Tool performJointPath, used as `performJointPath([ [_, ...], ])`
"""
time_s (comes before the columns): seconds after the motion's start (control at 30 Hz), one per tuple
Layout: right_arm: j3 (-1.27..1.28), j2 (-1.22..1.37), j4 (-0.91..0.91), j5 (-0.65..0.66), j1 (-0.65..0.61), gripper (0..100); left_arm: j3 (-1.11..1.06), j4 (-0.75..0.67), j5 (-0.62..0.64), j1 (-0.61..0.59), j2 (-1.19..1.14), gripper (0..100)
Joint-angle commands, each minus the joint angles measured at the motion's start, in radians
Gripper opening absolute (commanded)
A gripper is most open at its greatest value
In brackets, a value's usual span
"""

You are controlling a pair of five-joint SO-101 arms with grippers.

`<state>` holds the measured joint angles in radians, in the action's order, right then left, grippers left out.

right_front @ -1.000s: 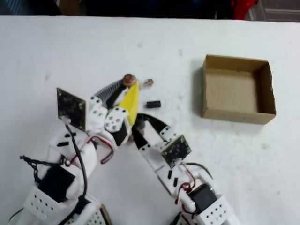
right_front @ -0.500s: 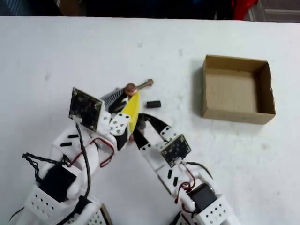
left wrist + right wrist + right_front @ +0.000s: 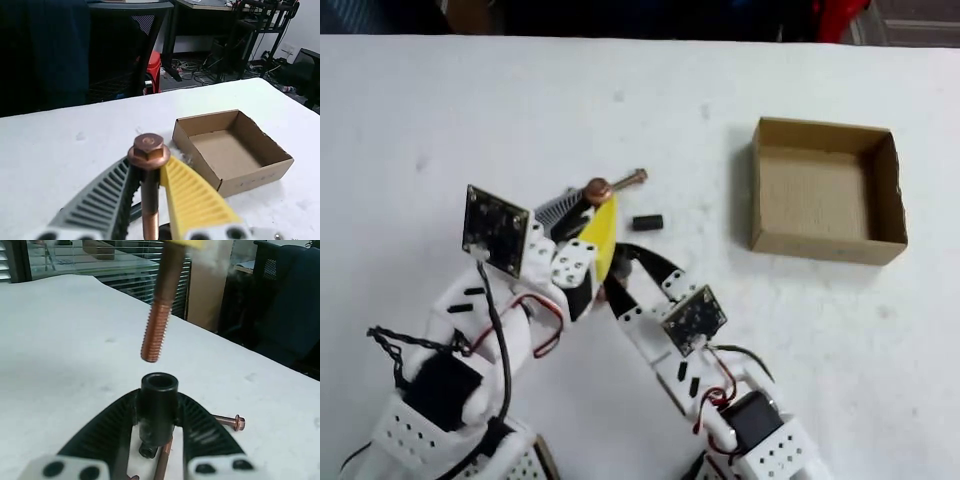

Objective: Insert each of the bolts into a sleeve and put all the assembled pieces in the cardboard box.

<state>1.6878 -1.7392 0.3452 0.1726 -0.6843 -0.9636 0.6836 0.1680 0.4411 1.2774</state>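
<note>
Left claw point(image 3: 149, 172) clamping copper hex-head bolt point(image 3: 148, 148) — tip just above black cylindrical sleeve point(image 3: 159, 415), pinched by right claw point(image 3: 159, 400).

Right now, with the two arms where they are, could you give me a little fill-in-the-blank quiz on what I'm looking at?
1. The copper bolt in the left gripper hangs just ___ the black sleeve held by the right gripper.
2. The left gripper has one grey finger and one ___ one.
3. The cardboard box is ___.
Missing words: above; yellow; empty.
</note>
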Motion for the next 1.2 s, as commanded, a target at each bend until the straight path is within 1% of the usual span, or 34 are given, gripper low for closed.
performJointPath([
  [0.0, 0.006, -0.007, 0.002, 0.008, 0.01, 1.7, 0.008, -0.002, 0.009, 0.013, 0.031, 2],
  [0.33, 0.006, -0.005, 0.002, 0.005, 0.012, 1.7, 0.006, -0.003, 0.017, 0.013, 0.031, 2],
  [0.37, 0.006, -0.005, 0.002, 0.003, 0.01, 1.7, 0.008, -0.003, 0.025, 0.013, 0.031, 2],
  [0.47, 0.006, -0.005, 0.002, 0.003, 0.01, 1.7, 0.008, -0.003, 0.106, 0.013, 0.031, 2],
  [0.53, 0.006, -0.005, 0.002, 0.003, 0.008, 1.7, 0.008, -0.009, 0.12, 0.01, 0.031, 2],
  [0.63, 0.006, -0.005, 0.002, 0.002, 0.008, 1.7, -0.021, -0.072, 0.114, 0.004, 0.031, 2],
  [0.8, 0.006, -0.005, 0.002, 0.002, 0.008, 1.7, -0.141, -0.213, 0.115, 0.012, 0.031, 2],
  [0.87, 0.006, -0.005, 0.002, 0.002, 0.008, 1.7, -0.16, -0.235, 0.115, 0.012, 0.031, 2],
  [1.03, 0.006, -0.012, 0.002, 0.002, 0.013, 1.7, -0.167, -0.23, 0.121, 0.013, 0.031, 2],
  [1.13, 0.006, -0.012, 0.002, -0.002, 0.013, 1.7, -0.166, -0.187, 0.121, 0.019, 0.031, 2],
  [1.17, 0.006, -0.012, 0.002, -0.023, 0.013, 1.7, -0.166, -0.175, 0.121, 0.03, 0.031, 2],
])
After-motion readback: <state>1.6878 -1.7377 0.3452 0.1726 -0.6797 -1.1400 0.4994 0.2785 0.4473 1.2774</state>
